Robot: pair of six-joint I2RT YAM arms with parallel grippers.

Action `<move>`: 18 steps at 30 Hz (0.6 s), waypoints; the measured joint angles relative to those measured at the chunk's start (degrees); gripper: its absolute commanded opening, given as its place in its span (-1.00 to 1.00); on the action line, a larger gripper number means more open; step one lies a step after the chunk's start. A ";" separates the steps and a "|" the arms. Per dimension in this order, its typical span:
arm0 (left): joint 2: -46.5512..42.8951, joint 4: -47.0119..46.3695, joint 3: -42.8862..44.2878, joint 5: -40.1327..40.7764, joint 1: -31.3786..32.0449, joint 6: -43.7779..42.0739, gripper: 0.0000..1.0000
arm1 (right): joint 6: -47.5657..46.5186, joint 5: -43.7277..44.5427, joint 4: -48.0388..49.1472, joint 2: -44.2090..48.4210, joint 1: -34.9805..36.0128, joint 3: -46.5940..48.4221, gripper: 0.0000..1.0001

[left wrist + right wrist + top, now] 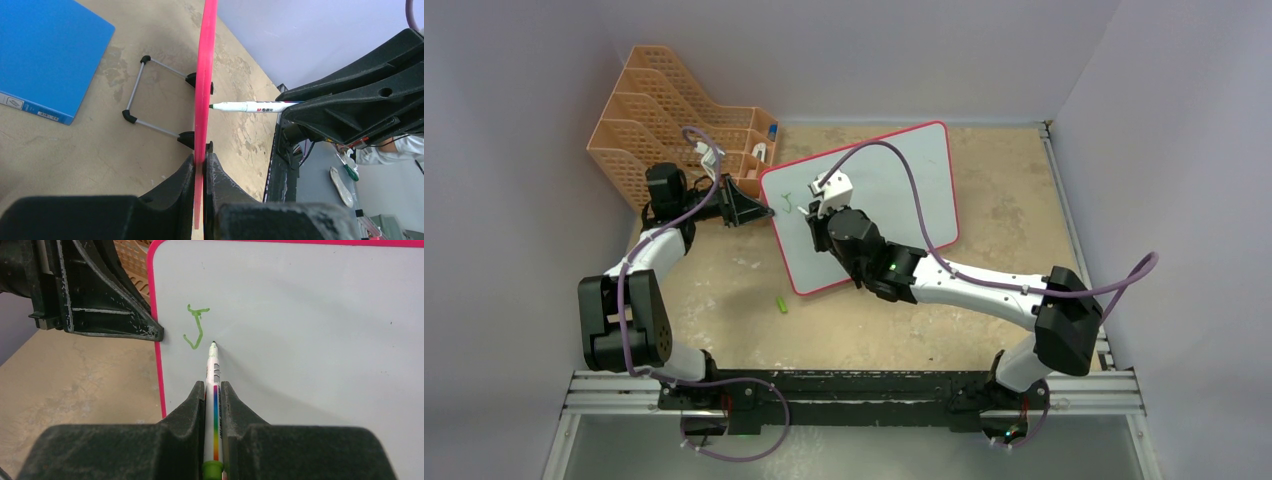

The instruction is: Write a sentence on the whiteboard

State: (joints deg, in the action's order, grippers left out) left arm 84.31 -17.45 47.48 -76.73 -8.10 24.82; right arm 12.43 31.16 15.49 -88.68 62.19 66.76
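Note:
The whiteboard (894, 190) with its pink-red frame stands tilted on the table. My left gripper (754, 207) is shut on its left edge, seen edge-on in the left wrist view (205, 80) between my fingers. My right gripper (213, 387) is shut on a white marker (214, 370) with a rainbow stripe and green end. The marker's tip touches the board just right of a green letter "J" (196, 327), the only writing of the sentence that shows. The marker also shows in the left wrist view (245, 106), its tip at the board.
An orange mesh file rack (664, 115) stands at the back left behind my left arm. A small green marker cap (781, 304) lies on the table before the board. A blue folder (47, 55) lies behind the board beside its wire stand feet (137, 90).

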 measured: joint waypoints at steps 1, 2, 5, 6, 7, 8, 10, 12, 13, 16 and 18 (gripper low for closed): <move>0.00 0.00 0.00 0.00 -0.02 0.00 -1.00 | 0.00 0.07 0.00 0.00 0.00 0.00 -1.00; 0.00 0.00 0.00 0.00 0.00 0.00 -1.00 | 0.00 0.26 0.00 0.00 -0.02 0.00 -1.00; 0.00 0.00 0.00 0.00 -0.02 0.00 -1.00 | 0.00 0.66 0.11 0.02 -0.15 0.00 -1.00; 0.00 0.00 0.00 0.00 0.00 -0.02 -1.00 | 0.00 0.72 0.13 0.02 -0.20 0.00 -1.00; 0.00 0.00 0.00 0.00 0.00 -0.02 -1.00 | 0.00 0.81 0.17 0.02 -0.24 0.00 -1.00; 0.00 0.00 0.00 0.00 -0.02 -0.02 -1.00 | 0.00 0.83 0.22 0.02 -0.28 0.00 -1.00; 0.00 0.00 0.00 0.00 0.00 -0.02 -1.00 | 0.00 0.83 0.28 0.02 -0.35 0.00 -1.00; 0.00 0.00 0.00 0.00 0.00 -0.02 -1.00 | 0.00 0.85 0.28 0.02 -0.37 0.00 -1.00; 0.00 0.00 0.00 0.00 0.00 -0.02 -1.00 | 0.00 0.85 0.31 0.02 -0.37 0.00 -1.00; 0.00 0.00 0.00 0.00 0.00 -0.02 -1.00 | 0.00 0.85 0.33 0.02 -0.37 0.02 -1.00; 0.00 0.00 0.00 0.00 0.00 -0.02 -1.00 | 0.00 0.85 0.44 0.02 -0.37 0.04 -1.00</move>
State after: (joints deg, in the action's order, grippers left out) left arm 84.31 -17.45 47.48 -76.73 -8.10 24.80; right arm 12.43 32.01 15.92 -88.66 61.82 66.81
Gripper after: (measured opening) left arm 0.059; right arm 0.118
